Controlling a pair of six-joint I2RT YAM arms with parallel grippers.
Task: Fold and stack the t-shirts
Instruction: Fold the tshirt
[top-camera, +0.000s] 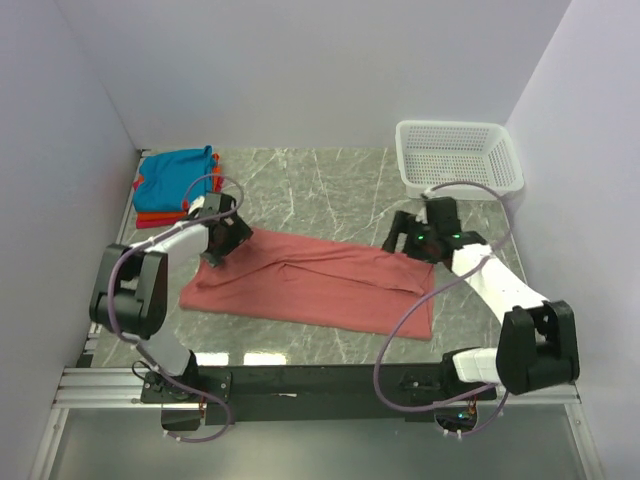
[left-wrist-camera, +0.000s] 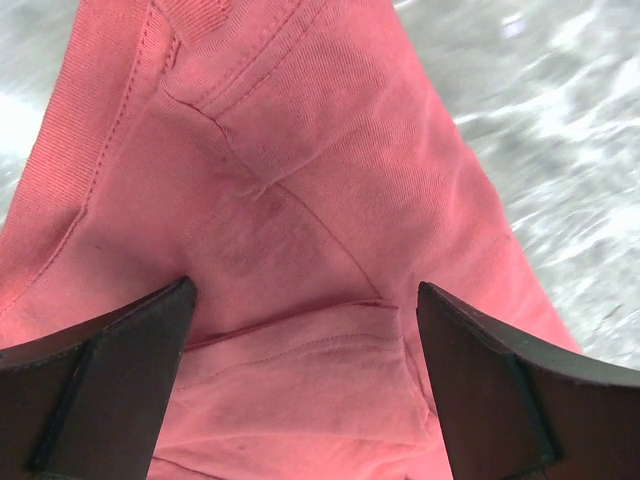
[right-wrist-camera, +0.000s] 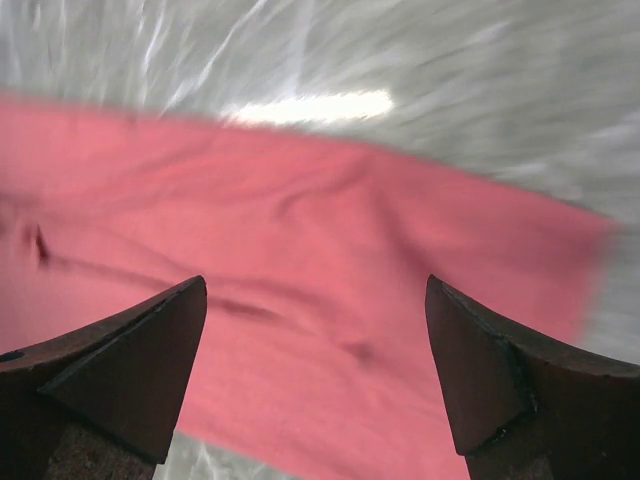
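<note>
At opposite ends of the pink shirt (top-camera: 320, 282), left fingers (left-wrist-camera: 100, 390) and right fingers (right-wrist-camera: 110, 380) hover wide, probably lining up another fold.

The left arm (top-camera: 135, 295) and right arm (top-camera: 495, 285) share one build: smooth white link shells between chunky black joint housings. A pale lilac cable (top-camera: 380, 365) loops loosely along each. Small green lights (top-camera: 440, 237) glow on the right arm's black wrist block. The left gripper (left-wrist-camera: 305, 290) and right gripper (right-wrist-camera: 315, 285) carry dark brown-black wedge fingers (left-wrist-camera: 100, 390), matte, tapering to blunt tips.
</note>
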